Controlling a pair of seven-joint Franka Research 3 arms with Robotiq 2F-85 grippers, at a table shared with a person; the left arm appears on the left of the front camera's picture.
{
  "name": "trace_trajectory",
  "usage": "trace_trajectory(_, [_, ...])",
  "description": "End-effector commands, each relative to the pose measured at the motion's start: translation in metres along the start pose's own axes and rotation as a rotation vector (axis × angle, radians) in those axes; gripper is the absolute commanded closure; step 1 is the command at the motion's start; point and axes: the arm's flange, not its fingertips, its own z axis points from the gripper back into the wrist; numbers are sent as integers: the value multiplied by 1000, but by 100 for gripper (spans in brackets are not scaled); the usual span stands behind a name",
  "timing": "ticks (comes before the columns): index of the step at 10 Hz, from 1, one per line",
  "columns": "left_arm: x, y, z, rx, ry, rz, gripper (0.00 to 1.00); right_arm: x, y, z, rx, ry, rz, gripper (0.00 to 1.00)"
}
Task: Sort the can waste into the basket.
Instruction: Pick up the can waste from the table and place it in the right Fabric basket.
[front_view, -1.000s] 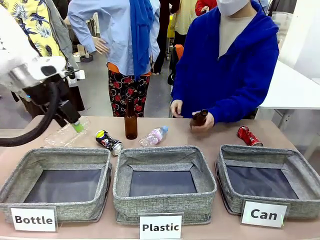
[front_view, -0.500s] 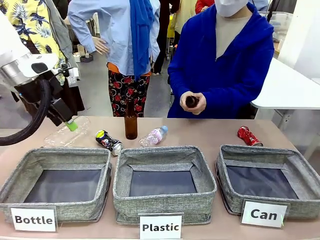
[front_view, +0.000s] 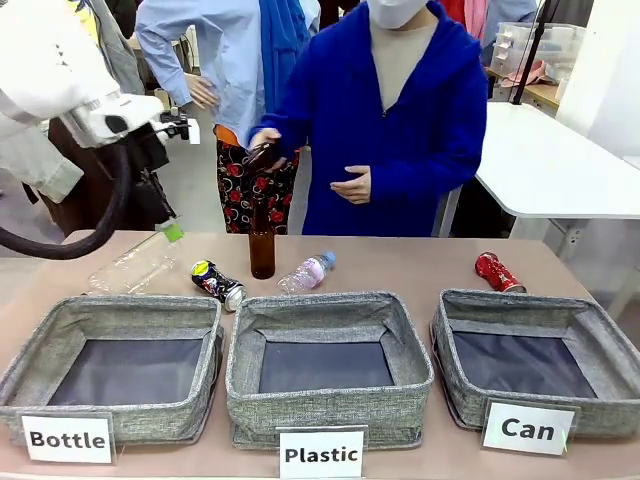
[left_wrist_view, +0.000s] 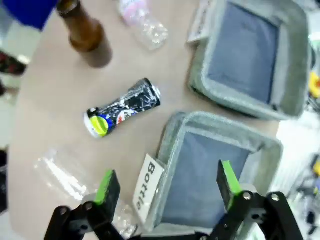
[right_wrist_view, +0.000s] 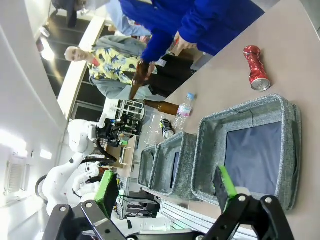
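The black can (front_view: 217, 283) with yellow-green print lies on its side behind the gap between the two left baskets. In the left wrist view this black can (left_wrist_view: 124, 106) is ahead of my open left gripper (left_wrist_view: 167, 181), which hovers high with nothing between its fingers. A shiny red can (front_view: 498, 272) lies just behind the "Can" basket (front_view: 530, 304) at the right. The right wrist view shows my open, empty right gripper (right_wrist_view: 166, 184) well above that basket (right_wrist_view: 240, 113), with the red can (right_wrist_view: 256, 75) beyond it.
The "Bottle" basket (front_view: 120, 305) and "Plastic" basket (front_view: 330, 300) stand left and middle. A brown bottle (front_view: 262, 240) stands upright behind them, beside a pink-labelled plastic bottle (front_view: 308, 272) and a clear crushed one (front_view: 135, 265). The person holds another brown bottle (front_view: 262, 155) up.
The person lifted the brown bottle off the table's right side and carried it up and to the left while standing. My left gripper moved level, high above the clear bottle.
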Motion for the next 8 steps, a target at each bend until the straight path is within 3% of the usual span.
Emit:
trace_trajectory(1, [-84,4,68,-98,-65,-9,0,4,1,0,22,-15,26,0])
trace_trajectory(4, [-249,-42,181,-44,-154,95,0,4,1,0,22,-15,26,0])
trace_trajectory(5, [-302,-65,200,-83,-228,-59,0,4,1,0,22,-15,26,0])
trace_trajectory(6, [-339,-77,210,-51,-316,-67,0,4,1,0,22,-15,26,0])
trace_trajectory(7, [-364,-83,205,-69,-316,-167,0,4,1,0,22,-15,26,0])
trace_trajectory(8, [-385,-85,194,-61,-342,-80,0,4,1,0,22,-15,26,0])
